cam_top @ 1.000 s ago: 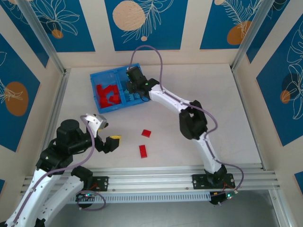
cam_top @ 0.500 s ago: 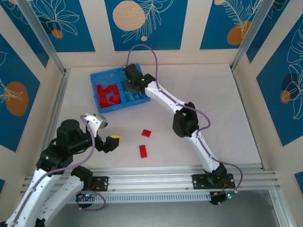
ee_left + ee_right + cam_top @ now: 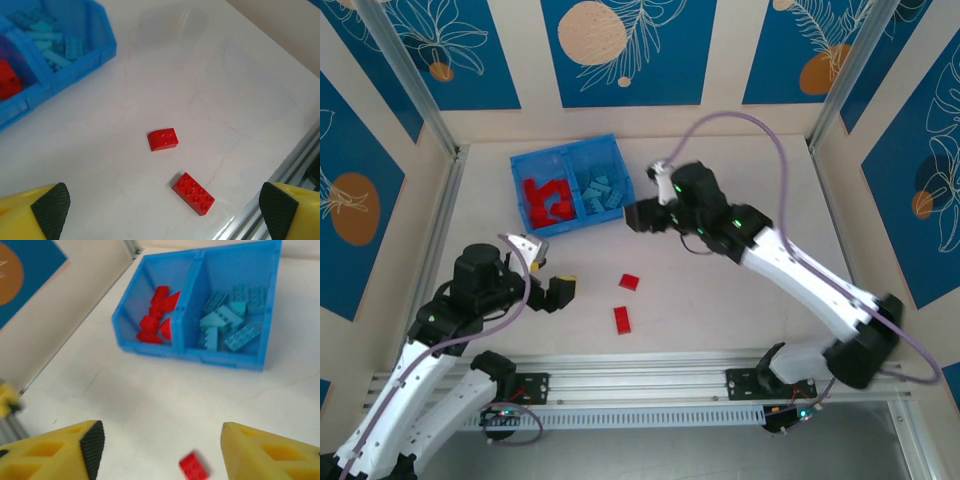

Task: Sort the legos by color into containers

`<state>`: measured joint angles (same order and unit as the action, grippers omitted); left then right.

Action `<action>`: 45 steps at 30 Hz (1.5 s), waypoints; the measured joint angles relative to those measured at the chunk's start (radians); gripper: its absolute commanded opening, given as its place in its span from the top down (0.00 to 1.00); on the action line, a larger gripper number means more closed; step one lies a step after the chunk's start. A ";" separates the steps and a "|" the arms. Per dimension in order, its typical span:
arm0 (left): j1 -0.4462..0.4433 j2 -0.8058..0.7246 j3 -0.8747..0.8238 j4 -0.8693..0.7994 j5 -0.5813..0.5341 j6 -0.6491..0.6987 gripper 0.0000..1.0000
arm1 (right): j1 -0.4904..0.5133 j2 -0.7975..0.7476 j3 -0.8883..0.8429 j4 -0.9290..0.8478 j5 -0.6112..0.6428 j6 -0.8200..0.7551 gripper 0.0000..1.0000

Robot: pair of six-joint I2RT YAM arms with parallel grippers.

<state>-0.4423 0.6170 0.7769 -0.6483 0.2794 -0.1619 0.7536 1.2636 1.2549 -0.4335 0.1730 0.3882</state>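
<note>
Legos, loose: short red one point(image 3: 629, 282) and longer red one point(image 3: 622, 319), lying near each other on table point(image 3: 770, 180), between the arms, well apart from bin.

Legos, sorted: red heap point(image 3: 156, 315) sitting in left compartment, light-blue heap point(image 3: 227, 322) sitting in right compartment.

Bin point(image 3: 563, 153): standing at far left of table, slightly askew.

Left gripper point(image 3: 560, 292): hanging high, just left of loose pair; jaws gaping wide, carrying nothing.

Right gripper point(image 3: 638, 215): hovering just beside bin's right wall; jaws standing apart, gripping nothing.

Status, judged: nearing completion, two reds remaining.

Hazards, judged:
- Nudging one brick while closing on its neighbour, the pair lying so close.
- Pinching longer brick askew, so twisting it out of the fingers.
- Pushing longer brick toward front rail point(image 3: 700, 365), lying nearest it.
- Releasing a red over right compartment, mixing colours.
- Reaching for pair with both arms at once, risking collision.
</note>
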 measured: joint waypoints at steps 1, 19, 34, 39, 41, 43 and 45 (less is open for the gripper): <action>-0.003 0.017 -0.004 0.007 -0.006 -0.027 0.00 | 0.000 -0.064 -0.062 0.001 -0.014 0.014 0.26; -0.497 0.961 0.187 0.209 -0.404 -0.259 0.00 | 0.001 -0.491 -0.489 -0.100 -0.098 0.216 0.00; -0.497 1.070 0.332 0.242 -0.654 -0.217 0.00 | 0.001 -0.489 -0.494 -0.114 -0.074 0.223 0.00; -0.474 0.959 0.228 0.309 -0.446 0.209 0.00 | 0.001 -0.489 -0.494 -0.115 -0.072 0.225 0.01; -0.452 0.948 0.256 0.244 -0.352 0.416 0.00 | 0.001 -0.492 -0.496 -0.113 -0.072 0.233 0.00; -0.420 0.983 0.328 0.158 -0.299 0.576 0.01 | 0.001 -0.505 -0.507 -0.110 -0.071 0.241 0.00; -0.380 1.042 0.412 0.096 -0.254 0.709 0.02 | 0.001 -0.525 -0.519 -0.113 -0.069 0.248 0.00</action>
<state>-0.8227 1.6588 1.1893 -0.5522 0.0250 0.5472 0.7544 0.7383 0.7357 -0.5468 0.1040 0.6365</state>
